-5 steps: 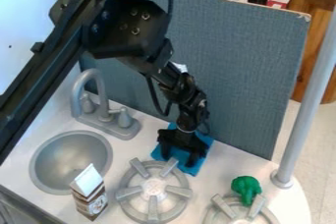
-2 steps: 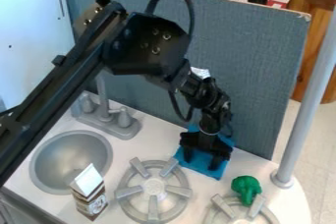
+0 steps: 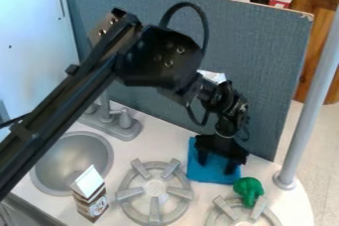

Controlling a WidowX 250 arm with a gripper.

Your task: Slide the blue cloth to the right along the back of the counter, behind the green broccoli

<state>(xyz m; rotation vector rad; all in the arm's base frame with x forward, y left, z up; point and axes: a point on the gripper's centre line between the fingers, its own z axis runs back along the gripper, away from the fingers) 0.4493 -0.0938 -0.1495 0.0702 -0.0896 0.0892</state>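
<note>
Matte blue cloth (image 3: 212,176), roughly square, laid flat on smooth white counter (image 3: 254,165), between spoked grey burner (image 3: 155,188) and woven-textured panel (image 3: 265,81); lumpy green toy (image 3: 248,189) just beside. Arm bent at elbow, gripper (image 3: 218,164) pointed down over cloth, jaws spread.

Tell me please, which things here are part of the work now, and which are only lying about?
In the work:
- gripper, fingers apart, down at the cloth
- blue cloth, spread flat beneath it

Only lying or standing about:
- carton, beside the sink
- green toy, at the edge of the right burner
- left burner
- faucet
</note>
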